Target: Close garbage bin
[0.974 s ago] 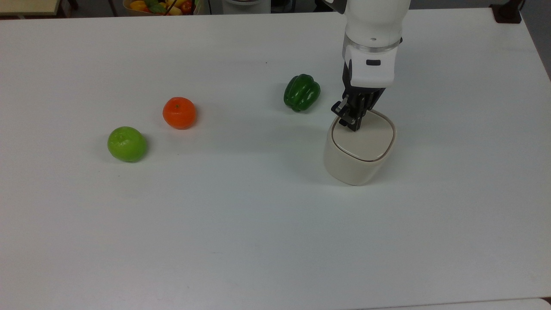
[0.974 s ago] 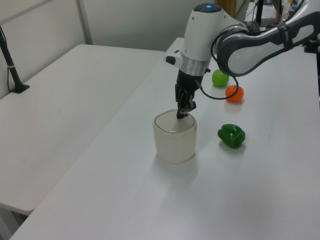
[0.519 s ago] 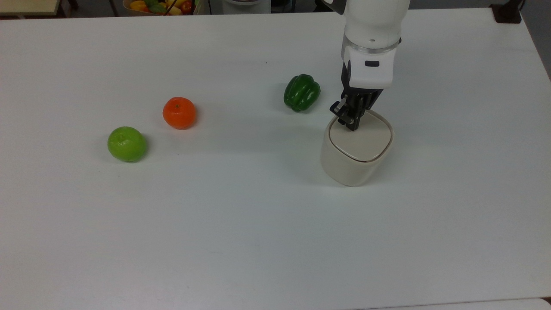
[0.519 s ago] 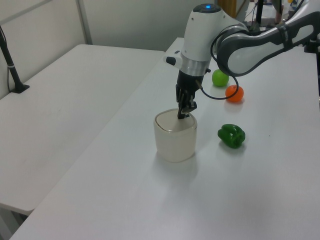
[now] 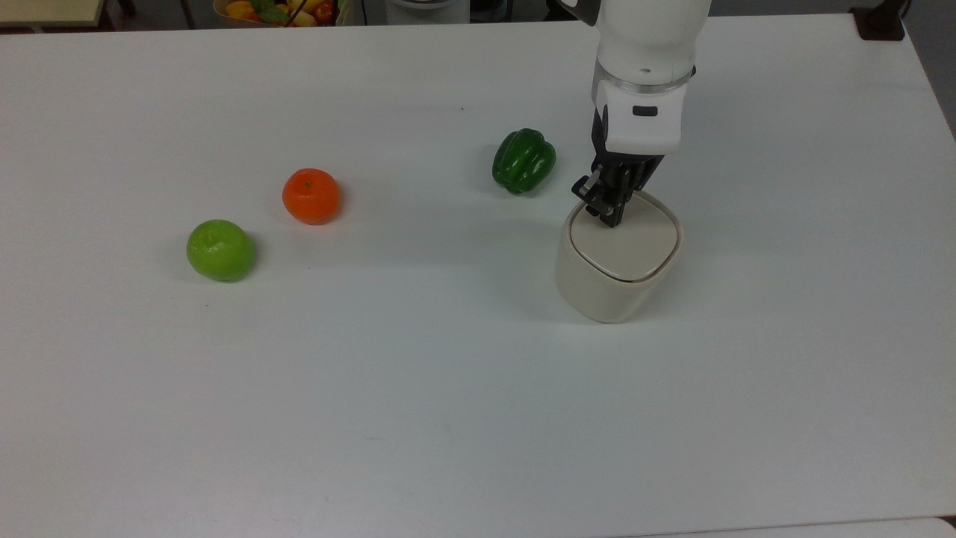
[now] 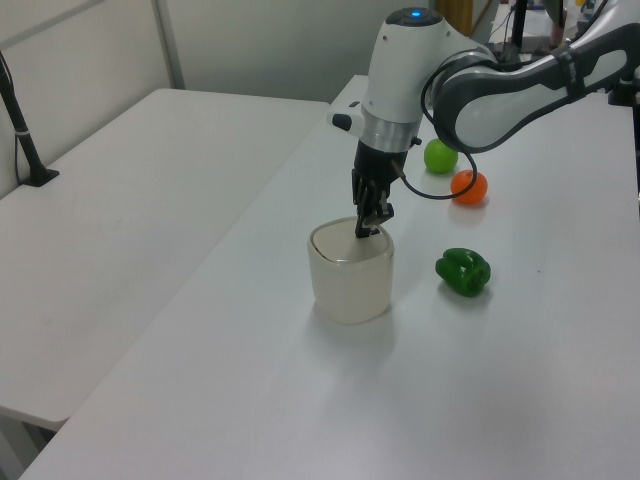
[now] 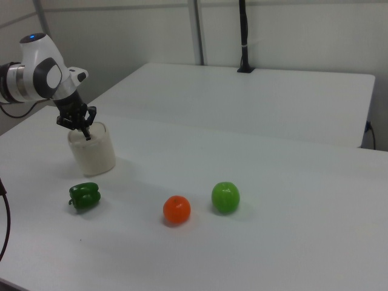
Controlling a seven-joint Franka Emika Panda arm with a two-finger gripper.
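The garbage bin (image 5: 616, 265) stands upright on the white table (image 5: 418, 388), a small cream-white, rounded-square tub. Its flat lid (image 5: 627, 243) lies down level inside the rim, with a thin dark seam showing along the edge nearest the top view's bottom. In the left view the bin (image 6: 350, 280) sits near the table's edge beside a second, lower white table (image 6: 120, 220); in the right view it (image 7: 92, 151) sits at the right view's far left.

The gripper (image 5: 609, 217) points straight down from the white arm (image 5: 646, 67) and its black tips rest on the lid's corner at the top view's upper left. The fingers look drawn close together with nothing between them, pressing on the lid rather than clamping it. The left view shows the same tips (image 6: 364, 229) touching the lid near the bin's far rim.

Just beside the bin, toward the top view's upper left, lies a green bell pepper (image 5: 523, 160), not touching it. Well apart from the bin, farther toward the top view's left, sits an orange (image 5: 311, 196), and beyond that a green apple (image 5: 220, 249). A basket of mixed fruit (image 5: 280, 11) peeks over the table's far edge, far from the bin.
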